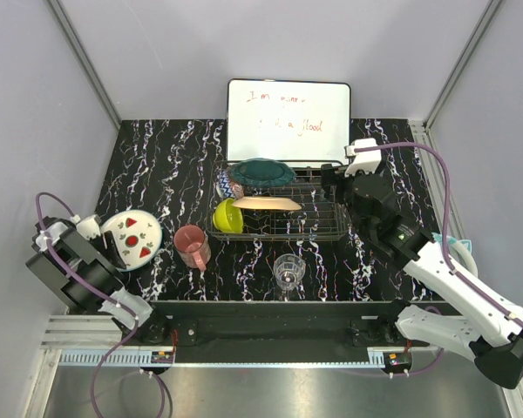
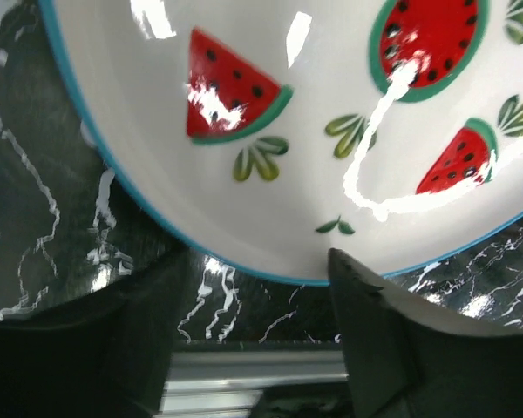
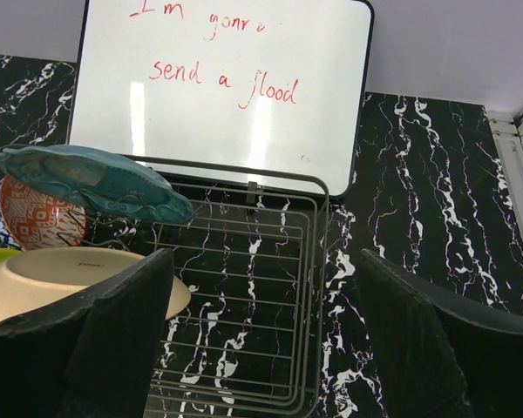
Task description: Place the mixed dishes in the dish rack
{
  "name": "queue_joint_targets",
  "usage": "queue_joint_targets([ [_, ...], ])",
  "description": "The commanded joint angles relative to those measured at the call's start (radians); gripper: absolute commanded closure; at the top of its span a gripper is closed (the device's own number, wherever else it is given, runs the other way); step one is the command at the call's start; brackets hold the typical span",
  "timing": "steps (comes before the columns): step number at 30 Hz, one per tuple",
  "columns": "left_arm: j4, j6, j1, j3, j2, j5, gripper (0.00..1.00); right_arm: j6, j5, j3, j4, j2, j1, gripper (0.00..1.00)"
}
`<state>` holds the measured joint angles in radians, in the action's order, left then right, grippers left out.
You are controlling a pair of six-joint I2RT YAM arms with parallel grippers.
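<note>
Your left tool [image 2: 257,270] is at the near rim of the white plate with red slices [image 2: 288,165]. Its fingers stand apart, one to each side of the rim's nearest curve, and the right fingertip just overlaps the blue edge. The tool is released and nothing is pinched. The plate lies flat on the bench [image 1: 166,148], directly ahead of this tool.

So the step in hand looks like picking up this plate. For the next move, get one finger under the lip and one over it before you clench. The glaze is glossy and the plate sits low, so a shallow bite could slip.

Off to that tool's right, beyond the plate, the pink mug [image 1: 192,246] and then the clear glass [image 1: 288,270] wait on the bench, well apart from each other.

Your right tool [image 3: 263,261] is also released, with nothing between its wide-set fingers. It hovers over the right end of the dish rack [image 1: 322,218], whose bare wires lie straight ahead of it. To its left the peach plate [image 3: 70,279] sits closest. The lime-green bowl [image 1: 228,216] is beyond it, with the teal plate [image 3: 87,178] and the red patterned bowl [image 3: 35,218] further forward. By my count four pieces are loaded and three remain.

The whiteboard [image 3: 227,87] stands past the rack.
</note>
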<state>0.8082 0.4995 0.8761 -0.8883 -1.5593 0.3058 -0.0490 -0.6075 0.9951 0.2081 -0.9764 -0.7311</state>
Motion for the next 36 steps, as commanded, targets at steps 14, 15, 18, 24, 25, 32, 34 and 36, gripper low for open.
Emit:
queue_joint_targets([
  [14, -0.176, 0.025, 0.008, -0.041, -0.131, 0.055, 0.6, -0.018, 0.014, 0.046, -0.009, -0.041, 0.006, 0.09],
  [15, -0.178, 0.024, 0.008, -0.041, -0.136, 0.055, 0.6, -0.02, 0.015, 0.046, -0.009, -0.047, 0.007, 0.09],
  [18, -0.198, 0.014, 0.008, -0.046, -0.148, 0.052, 0.75, -0.023, 0.021, 0.053, -0.009, -0.057, 0.006, 0.09],
  [24, -0.198, 0.005, 0.008, -0.083, -0.182, 0.036, 1.0, -0.018, 0.032, 0.077, -0.009, -0.087, 0.006, 0.1],
  [25, -0.196, 0.01, 0.008, -0.084, -0.177, 0.038, 1.0, -0.017, 0.032, 0.08, -0.009, -0.087, 0.006, 0.1],
  [32, -0.129, 0.024, 0.023, -0.12, -0.098, 0.035, 1.0, -0.017, 0.043, 0.089, -0.009, -0.094, 0.007, 0.1],
  [34, -0.101, 0.03, 0.029, -0.126, -0.039, 0.03, 1.0, -0.02, 0.049, 0.091, -0.016, -0.099, 0.006, 0.1],
  [36, -0.057, 0.037, 0.031, -0.127, 0.049, 0.035, 1.0, -0.025, 0.06, 0.091, -0.019, -0.1, 0.006, 0.1],
])
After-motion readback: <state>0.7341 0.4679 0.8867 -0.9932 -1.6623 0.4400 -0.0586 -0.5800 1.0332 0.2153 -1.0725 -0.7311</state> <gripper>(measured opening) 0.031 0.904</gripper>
